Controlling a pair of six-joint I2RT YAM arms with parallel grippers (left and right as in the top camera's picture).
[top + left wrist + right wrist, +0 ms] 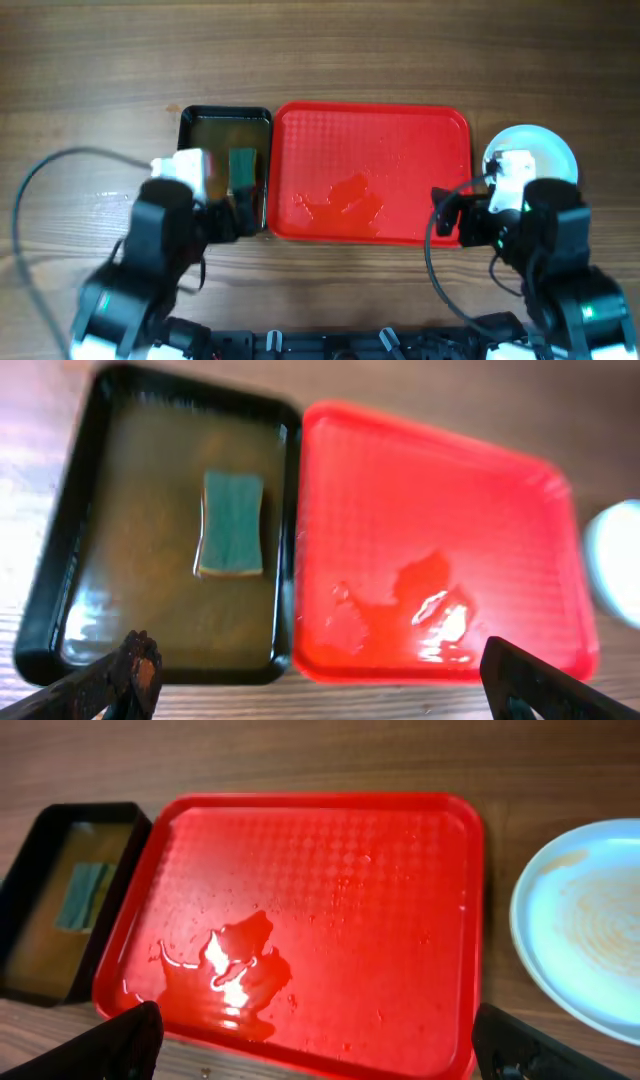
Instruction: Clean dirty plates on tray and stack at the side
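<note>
While both claws hang spread wide with nothing between the fingers, the left gripper (320, 668) sits over the near right part of the black tray and the right gripper (320, 1036) over the right rim of the red tray (380, 140). Black tray (215, 135) holds brownish water and one green sponge (232, 523) lying flat near the middle. Red tray, just beside it on the right, holds only a shiny puddle (235, 965) and scattered drops. Plates (585, 915) are off the tray, on the table (320, 50) just right of it, with a brown smear on the top face. One disc is visible; the stack count cannot be told. Two trays, one sponge.
</note>
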